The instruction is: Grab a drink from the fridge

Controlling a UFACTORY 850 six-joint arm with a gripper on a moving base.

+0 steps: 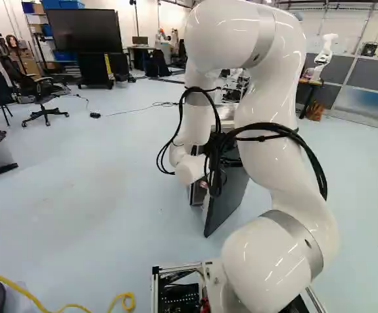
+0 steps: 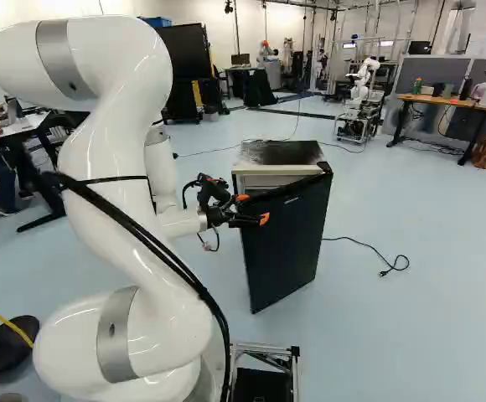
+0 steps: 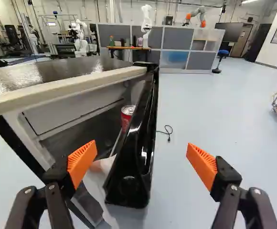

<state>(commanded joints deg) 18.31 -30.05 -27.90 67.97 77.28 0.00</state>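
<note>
Orange-padded fingers [image 3: 82,162] of the black gripper [image 2: 254,208] stand spread wide, the black fridge door's [image 3: 131,181] near edge between them. Past that edge, a red can [image 3: 127,115] sits inside the part-open mini fridge [image 2: 281,153]; its exact shelf I cannot tell. Beyond, a black cord [image 3: 168,131] lies on the floor.

Bright, diffuse indoor light filled the room. White highlights dotted the glossy arm [image 1: 274,156], and the wall [image 2: 25,7] at the right base view's upper left looked washed out. In the wrist view, glare caught the fridge top [image 3: 28,76] and black door [image 3: 129,162]. Shadows on the floor [image 1: 111,195] were faint.
</note>
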